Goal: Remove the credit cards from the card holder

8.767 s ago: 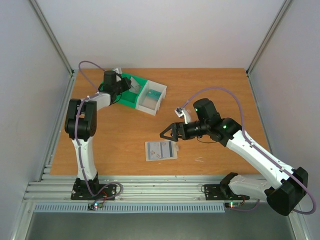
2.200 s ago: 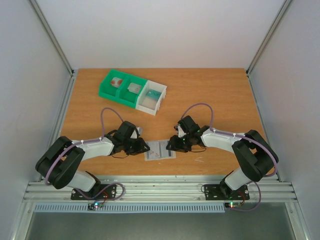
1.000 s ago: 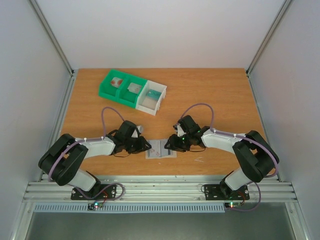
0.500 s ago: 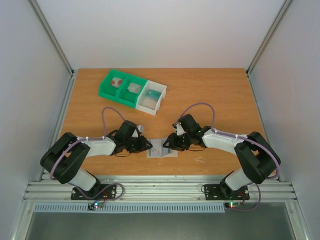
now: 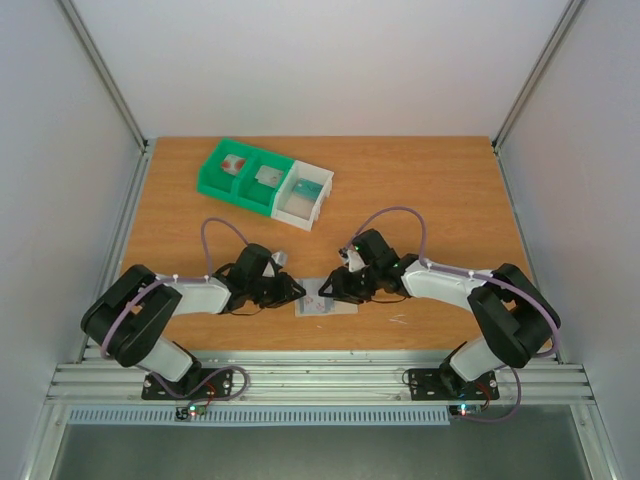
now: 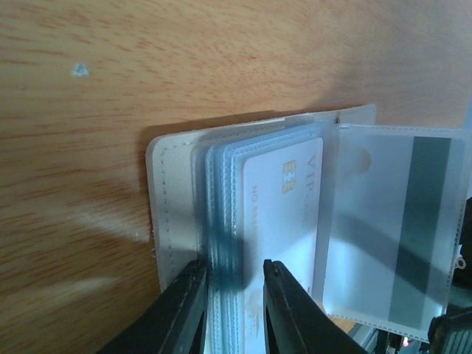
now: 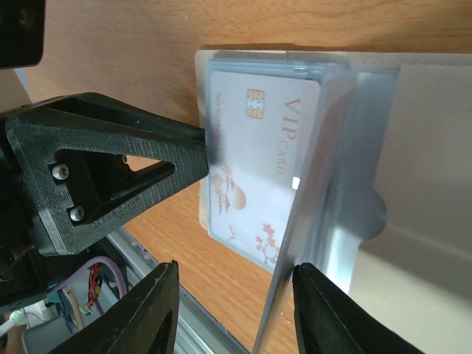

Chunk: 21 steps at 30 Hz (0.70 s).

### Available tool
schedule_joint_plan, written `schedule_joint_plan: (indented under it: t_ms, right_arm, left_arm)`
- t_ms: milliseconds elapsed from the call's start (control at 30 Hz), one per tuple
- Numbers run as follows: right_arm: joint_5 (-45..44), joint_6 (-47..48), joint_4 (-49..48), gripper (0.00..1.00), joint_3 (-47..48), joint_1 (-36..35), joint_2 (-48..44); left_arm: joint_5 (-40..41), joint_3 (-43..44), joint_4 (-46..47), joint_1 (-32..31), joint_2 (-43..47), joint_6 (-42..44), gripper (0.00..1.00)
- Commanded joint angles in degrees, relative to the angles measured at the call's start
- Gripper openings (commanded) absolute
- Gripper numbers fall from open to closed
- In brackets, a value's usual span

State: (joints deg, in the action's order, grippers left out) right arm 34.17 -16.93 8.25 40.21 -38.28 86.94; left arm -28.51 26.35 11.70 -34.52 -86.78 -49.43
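The card holder [image 5: 322, 300] lies at the lower middle of the table [image 5: 440, 190], with both arms bent low and reaching in from either side. The left claw [image 5: 293, 292] is closed on the holder's stack of clear sleeves at their outer edge. This probably anchors the holder so it cannot slide while the other arm works.

In the left wrist view, that claw [image 6: 232, 274] pinches the blue sleeve edges at the bottom of the frame. A white card [image 6: 284, 214] sits in the sleeve beside it. On the right of the frame a flap [image 6: 398, 228] is lifted, with a second card [image 6: 431, 221] inside showing a dark stripe.

The right claw [image 7: 236, 299] stands open. One finger rests against the raised flap [image 7: 324, 243], seemingly to hold it up and expose the white card [image 7: 258, 169]. Both cards are still inside their sleeves.

The tray [image 5: 264, 184] sits at the upper left. Several seconds earlier the left arm was reaching there while the holder lay flat and untouched. Over the last second the right claw has edged leftward over the holder, so less of the holder shows between the two claws.
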Motion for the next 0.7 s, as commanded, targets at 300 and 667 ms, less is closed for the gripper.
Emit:
schedule_joint_plan:
  t_ms: [300,667]
  right_arm:
    - [2.5,-1.6,-3.2,0.45,2.2,-1.8,2.7]
    - [2.2,-0.9,-2.0,0.54,2.6,-1.9,2.2]
  left_arm:
    - [-1.4,-1.9,2.7,-0.4,-0.6,-2.1,0.22]
    - [0.5,-0.7,-2.8,-0.5,3.5,-1.2,0.22]
